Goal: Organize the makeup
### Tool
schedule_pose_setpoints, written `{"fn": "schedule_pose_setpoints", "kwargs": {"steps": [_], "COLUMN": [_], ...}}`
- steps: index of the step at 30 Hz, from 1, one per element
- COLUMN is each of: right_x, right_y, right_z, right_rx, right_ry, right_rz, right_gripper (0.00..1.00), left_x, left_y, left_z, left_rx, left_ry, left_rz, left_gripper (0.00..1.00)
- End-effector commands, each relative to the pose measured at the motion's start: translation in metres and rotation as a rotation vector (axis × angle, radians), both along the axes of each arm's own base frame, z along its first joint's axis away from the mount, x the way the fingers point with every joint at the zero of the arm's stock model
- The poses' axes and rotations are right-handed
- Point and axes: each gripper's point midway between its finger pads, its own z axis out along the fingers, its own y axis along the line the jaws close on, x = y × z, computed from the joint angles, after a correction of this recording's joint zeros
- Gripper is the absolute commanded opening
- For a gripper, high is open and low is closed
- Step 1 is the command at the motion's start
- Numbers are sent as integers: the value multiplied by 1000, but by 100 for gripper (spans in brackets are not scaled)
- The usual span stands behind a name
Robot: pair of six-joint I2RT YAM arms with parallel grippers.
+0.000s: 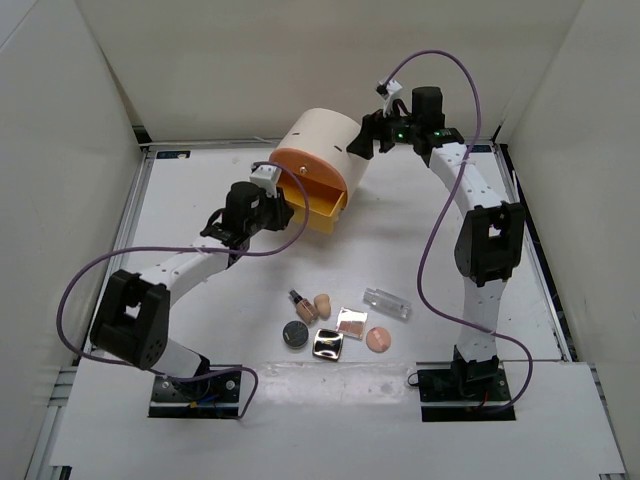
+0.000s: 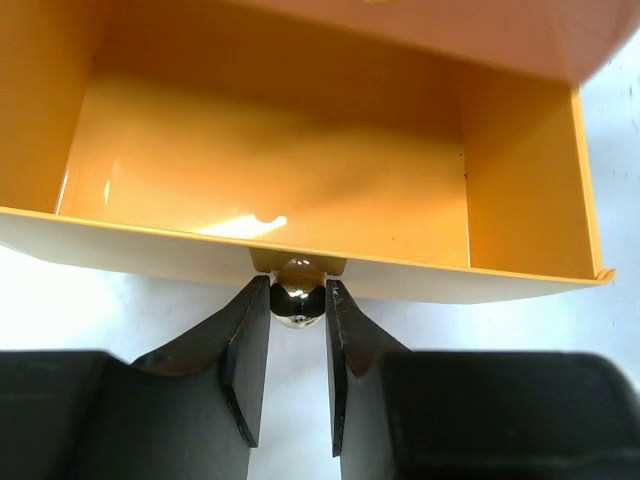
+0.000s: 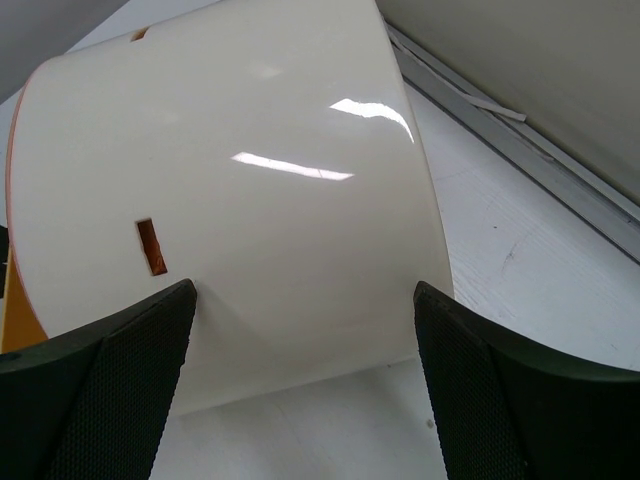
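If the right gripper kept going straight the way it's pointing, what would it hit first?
Most likely the large cream cylinder lying on its side. The right gripper points squarely at its curved wall, open fingers straddling it, apparently close to it or already touching; nothing else lies between.

Overhead view covers whole table point(image 1: 200, 420); both wrist views close on organizer point(image 1: 318, 150).

Your cream cylinder point(image 3: 270, 200) is glossy smooth plastic, throwing hard highlights. Orange drawer point(image 2: 300, 170) is the same glossy plastic, its knob point(image 2: 297, 300) polished mirror-like metal. Right finger pads point(image 3: 110, 400) are matt black with fine mesh texture. Square compact point(image 1: 328, 345) is mirror-shiny, clear case point(image 1: 386, 303) transparent plastic. Table point(image 1: 200, 200) is matt white.
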Motion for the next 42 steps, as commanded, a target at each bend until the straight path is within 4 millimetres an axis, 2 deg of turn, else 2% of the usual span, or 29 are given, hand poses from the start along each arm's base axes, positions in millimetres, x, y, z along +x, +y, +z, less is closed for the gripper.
{"fn": "schedule_pose_setpoints", "kwargs": {"steps": [1,4,6,7,8,9,10,13,16,19,21,23,24,26,27,30,31,33,34,35,37,38,40,41,42], "right_x": [-10,-12,-13,-15,-16,-16,-17,-18,-29,-38,-46,-58,-70,-92,-110,-141,-161,-184,-204,-220,-245,-267,-288,-306,-313], "right_y": [-5,-6,-6,-6,-6,-7,-7,-12,-18,-34,-54,-65,-77,-79,-94,-98,-98,-91,-89,-77,-70,-66,-65,-64,-64], "right_z": [33,32,34,31,35,37,38,48,67,80,82,69,51,30,7,-17,-28,-43,-66,-70,-88,-109,-129,-144,-149], "right_rx": [4,-2,0,-5,-7,-10,-12,-34,-29,-20,-32,-62,-112,-180,-234,-243,-237,-226,-270,-298,-361,-416,-484,-531,-550], "right_ry": [-61,-59,-60,-54,-68,-74,-77,-106,-145,-151,-138,-94,-50,-10,35,103,133,200,260,253,279,319,323,334,338], "right_rz": [-1,0,3,9,11,8,11,-9,17,-3,-59,-100,-164,-205,-287,-393,-395,-412,-382,-349,-288,-240,-157,-87,-55], "right_gripper": [90,91,91,90,91,92,93,96,99,99,99,99,99,99,99,99,98,95,94,94,93,93,93,93,93], "left_x": [-24,-33,-40,-42,-43,-44,-44,-46,-48,-62,-77,-87,-98,-115,-120,-139,-144,-155,-158,-160,-168,-170,-175,-176,-178], "left_y": [16,18,15,14,15,14,17,18,32,42,50,59,65,71,71,74,75,74,73,73,73,73,75,75,75], "left_z": [-9,-10,-9,-10,-7,-6,-5,10,24,35,39,42,35,26,24,6,3,-7,-10,-12,-24,-25,-29,-30,-30], "left_rx": [33,42,25,20,13,15,16,17,29,35,81,93,120,122,106,106,105,108,104,98,92,84,76,72,70], "left_ry": [76,96,105,110,100,94,96,90,81,134,218,261,308,371,392,472,493,542,552,557,596,601,610,608,610], "left_rz": [44,57,50,42,42,42,54,59,125,167,175,214,222,241,246,257,254,240,240,238,240,246,255,257,257], "left_gripper": [25,28,40,49,75,91,98,98,98,98,98,98,98,98,98,98,98,98,98,98,98,98,98,98,98]}}
